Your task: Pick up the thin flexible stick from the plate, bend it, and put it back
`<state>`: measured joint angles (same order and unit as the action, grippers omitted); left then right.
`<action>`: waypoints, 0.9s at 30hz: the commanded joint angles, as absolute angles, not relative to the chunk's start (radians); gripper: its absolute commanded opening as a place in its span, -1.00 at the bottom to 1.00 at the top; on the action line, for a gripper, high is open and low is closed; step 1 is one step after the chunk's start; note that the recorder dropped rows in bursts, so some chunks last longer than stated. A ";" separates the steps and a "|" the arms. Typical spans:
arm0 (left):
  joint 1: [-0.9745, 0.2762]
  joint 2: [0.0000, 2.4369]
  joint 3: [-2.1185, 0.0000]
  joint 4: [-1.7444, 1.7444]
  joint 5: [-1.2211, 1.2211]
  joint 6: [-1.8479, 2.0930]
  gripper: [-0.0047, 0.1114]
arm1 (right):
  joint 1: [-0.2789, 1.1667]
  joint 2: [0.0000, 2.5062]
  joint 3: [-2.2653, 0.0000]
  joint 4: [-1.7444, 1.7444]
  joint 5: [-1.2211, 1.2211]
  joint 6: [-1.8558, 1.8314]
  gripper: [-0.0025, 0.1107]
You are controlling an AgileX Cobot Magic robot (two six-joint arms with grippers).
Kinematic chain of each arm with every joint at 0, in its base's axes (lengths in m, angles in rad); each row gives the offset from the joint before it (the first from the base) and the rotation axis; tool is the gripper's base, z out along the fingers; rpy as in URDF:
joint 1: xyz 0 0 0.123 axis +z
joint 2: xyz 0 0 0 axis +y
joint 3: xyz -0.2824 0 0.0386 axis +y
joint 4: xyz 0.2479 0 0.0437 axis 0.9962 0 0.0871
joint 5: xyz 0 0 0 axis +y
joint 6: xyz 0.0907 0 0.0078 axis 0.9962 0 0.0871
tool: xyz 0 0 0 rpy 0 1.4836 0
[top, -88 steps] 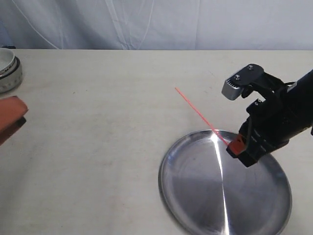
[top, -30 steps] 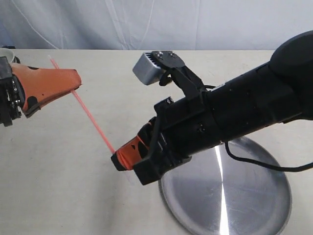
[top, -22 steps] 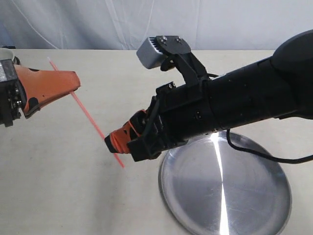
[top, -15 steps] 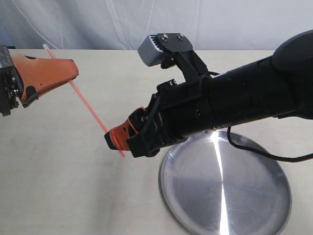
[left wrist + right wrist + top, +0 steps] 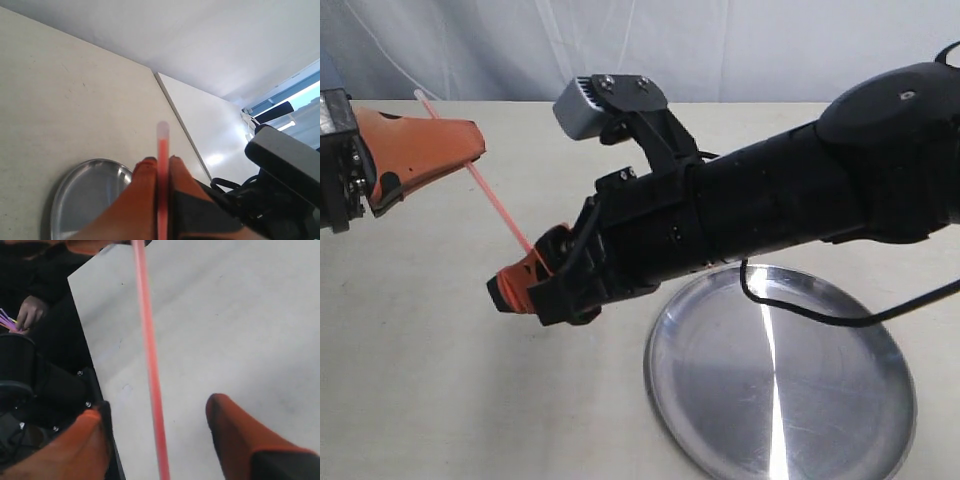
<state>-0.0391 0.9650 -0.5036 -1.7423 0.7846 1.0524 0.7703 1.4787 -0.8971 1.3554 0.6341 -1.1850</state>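
The thin flexible stick [image 5: 500, 210] is a straight red-orange rod held in the air, slanting down from upper left. My left gripper [image 5: 473, 148] is shut on it just below its pale clear tip [image 5: 162, 129], and the rod [image 5: 162, 150] is pinched between the orange fingers [image 5: 145, 172]. My right gripper [image 5: 510, 292] is at the stick's lower end. In the right wrist view its jaws [image 5: 155, 405] stand wide apart. There the stick [image 5: 149, 360] runs between them and touches neither. The silver plate [image 5: 820, 400] lies on the table at lower right with nothing on it.
The right arm's black body [image 5: 770, 220] reaches across the middle, above the plate's far-left rim [image 5: 665, 320]. A white curtain hangs behind the table. A person's hand with coloured sticks [image 5: 20, 315] shows beyond the table edge [image 5: 82, 315].
The right gripper carried the stick from over the plate to the left, and the left gripper closed on its pale-tipped end. In the last half second the right gripper shifted further left.
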 commanded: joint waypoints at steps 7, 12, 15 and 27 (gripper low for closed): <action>-0.044 0.967 -0.509 -1.744 0.786 1.078 -0.91 | 0.781 1.508 -0.952 1.359 0.550 -1.176 -0.96; -0.044 0.967 -0.509 -1.744 0.788 1.082 -0.91 | 0.781 1.508 -0.952 1.374 0.478 -1.146 -0.97; -0.044 0.967 -0.509 -1.744 0.794 1.082 -0.91 | 0.781 1.508 -0.952 1.414 0.435 -1.146 -0.97; -0.137 0.976 -0.509 -1.744 0.741 1.084 -0.91 | 0.781 1.508 -0.952 1.524 0.330 -1.150 -0.97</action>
